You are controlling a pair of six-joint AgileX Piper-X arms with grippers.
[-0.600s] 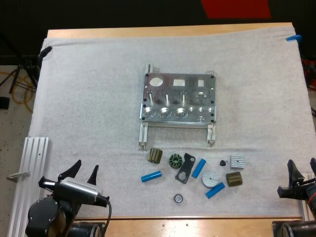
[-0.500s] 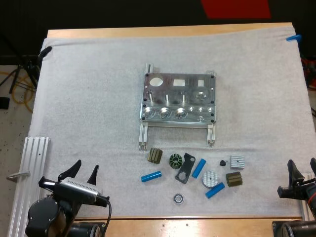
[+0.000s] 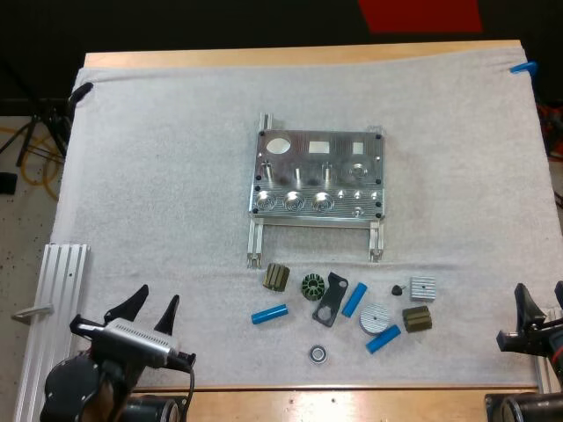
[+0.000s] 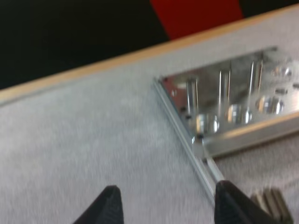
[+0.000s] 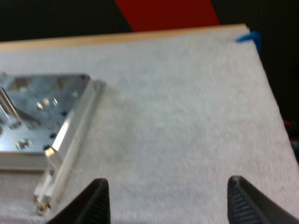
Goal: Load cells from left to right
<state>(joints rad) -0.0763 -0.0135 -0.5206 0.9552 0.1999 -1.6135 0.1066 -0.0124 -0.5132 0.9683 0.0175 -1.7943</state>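
High view, near edge: left gripper (image 3: 156, 297) lower left, right gripper (image 3: 538, 294) lower right. Both have fingers spread and hold nothing. Lower centre: 3 blue cylinders (image 3: 269, 313) loose on the mat (image 3: 158, 176), mixed with 8 small parts (image 3: 312, 287), all short of the fixture (image 3: 318, 174). 1 fixture, frame centre. Left wrist view adds its upright pins (image 4: 224, 86); right wrist view adds its side rail (image 5: 70, 140).

Mostly black, with rounded glossy joint housings (image 3: 75, 391). Ends in two pointed, tapering fingers (image 3: 130, 301) on left gripper (image 3: 156, 297) and right gripper (image 3: 538, 294) alike. Shows fine ribbing inside the right pair.
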